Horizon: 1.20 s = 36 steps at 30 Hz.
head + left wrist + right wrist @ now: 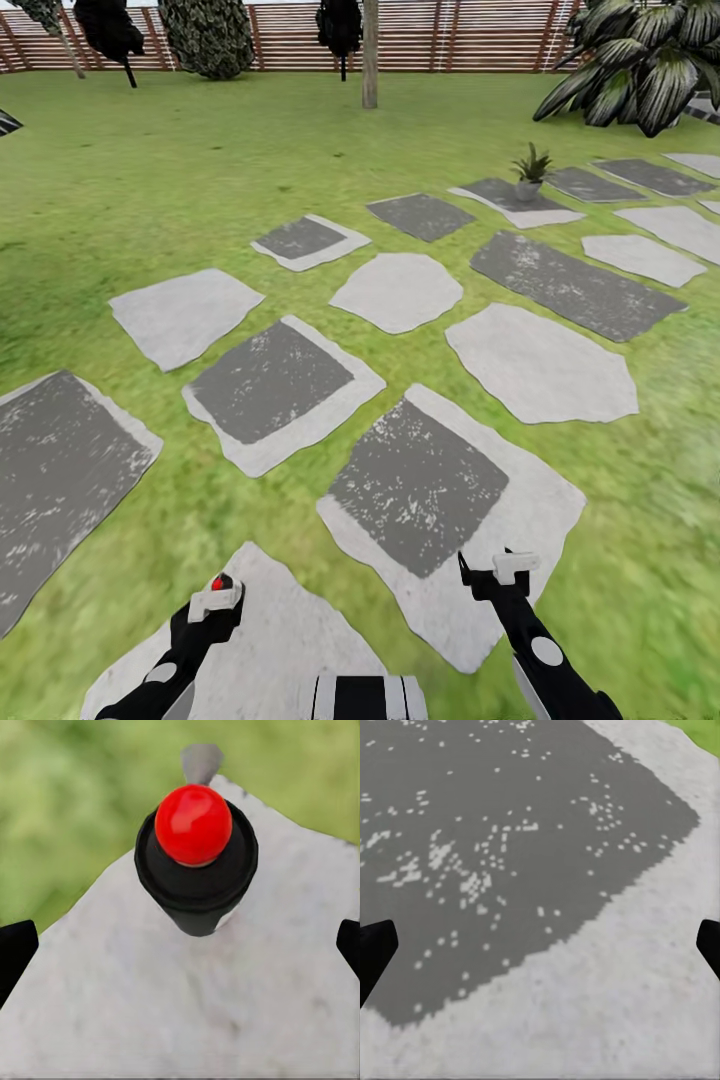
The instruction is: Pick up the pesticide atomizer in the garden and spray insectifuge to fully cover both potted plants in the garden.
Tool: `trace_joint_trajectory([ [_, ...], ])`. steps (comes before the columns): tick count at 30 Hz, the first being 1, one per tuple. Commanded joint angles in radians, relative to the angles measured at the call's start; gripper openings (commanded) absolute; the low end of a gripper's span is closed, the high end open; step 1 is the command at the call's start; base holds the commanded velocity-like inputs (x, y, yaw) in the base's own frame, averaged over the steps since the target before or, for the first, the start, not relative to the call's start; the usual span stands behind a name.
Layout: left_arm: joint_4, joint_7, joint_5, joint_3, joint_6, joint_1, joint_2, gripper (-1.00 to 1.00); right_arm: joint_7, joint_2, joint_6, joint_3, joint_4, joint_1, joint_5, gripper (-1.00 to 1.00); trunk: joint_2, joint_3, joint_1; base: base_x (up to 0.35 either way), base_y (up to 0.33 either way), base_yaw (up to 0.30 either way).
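Left pincer open around pesticide atomizer, bottle between fingers; right pincer released.

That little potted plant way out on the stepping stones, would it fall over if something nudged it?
Probably, if pushed high: the potted plant has a small grey pot under leaves spreading wider than it. It looks light. The flat stepping slab beneath might let it slide instead.

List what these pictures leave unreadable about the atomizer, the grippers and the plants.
- Pesticide atomizer: left wrist view looks down on its red top; the body below is hidden.
- Left gripper: whether its fingers touch the bottle cannot be told.
- Right gripper: fingertips cut by the right wrist view's edges.
- Potted plant: head view, too small for leaf detail.
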Motion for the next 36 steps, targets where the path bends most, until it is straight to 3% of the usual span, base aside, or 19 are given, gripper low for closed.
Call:
trace_joint_trajectory([
  [1,0.001,-0.001,0.001,0.003,-0.003,0.0,0.0,1.0,0.0,0.0,-0.003,0.0,0.001,0.0,0.005,1.0,0.0,-0.002,0.0,0.0,0.0,0.0],
  [8,0.0,-0.001,0.001,0.004,-0.004,0.01,0.0,1.0,0.001,0.0,-0.003,0.0,0.001,0.0,0.005,1.0,0.0,-0.006,0.0,0.0,0.0,0.0],
  [12,0.001,-0.001,0.001,0.004,-0.034,0.013,0.0,1.0,0.0,0.0,-0.003,0.0,0.001,0.0,0.005,1.0,-0.001,-0.022,0.002,0.0,0.0,0.0],
  [17,0.001,-0.001,0.001,0.003,-0.067,0.014,0.0,1.0,0.0,0.0,-0.003,0.0,0.001,0.0,0.005,1.0,-0.001,-0.022,0.002,0.0,0.0,0.0],
  [36,0.001,0.0,0.001,0.003,-0.07,0.015,0.0,1.0,0.0,0.0,-0.003,0.0,0.001,0.0,0.005,1.0,-0.001,-0.022,0.002,0.038,0.0,0.0],
])
